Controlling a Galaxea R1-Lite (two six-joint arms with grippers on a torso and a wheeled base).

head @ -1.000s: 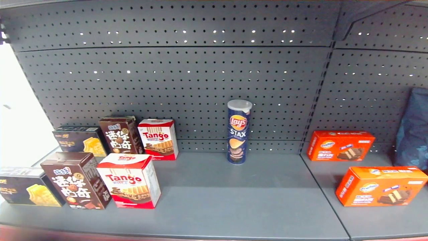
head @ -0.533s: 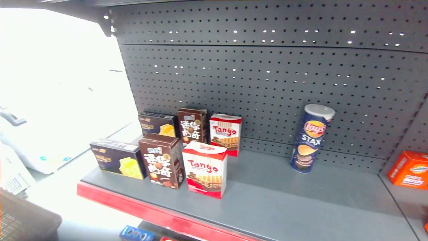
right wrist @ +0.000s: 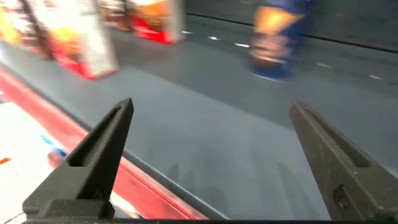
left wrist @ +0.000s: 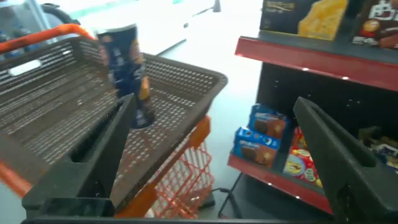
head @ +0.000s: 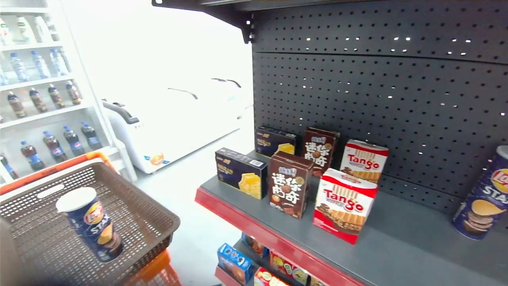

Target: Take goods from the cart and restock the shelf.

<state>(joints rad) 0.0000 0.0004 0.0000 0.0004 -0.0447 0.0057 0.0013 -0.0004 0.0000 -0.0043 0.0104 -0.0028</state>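
A dark blue chip tube (head: 90, 224) stands in the brown mesh basket (head: 139, 208) beyond the left pincer (left wrist: 214, 104), spread apart like the right pincer (right wrist: 211, 107) over the grey shelf (right wrist: 249, 146).

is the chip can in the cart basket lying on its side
No, the chip can stands upright on the floor of the brown basket, with its white lid on top.

White glare washes out the freezer (head: 174, 123) and floor (head: 190, 190). The shelf (head: 397, 246) and its pegboard (head: 357, 103) are dim, light pinpricks piercing the holes.
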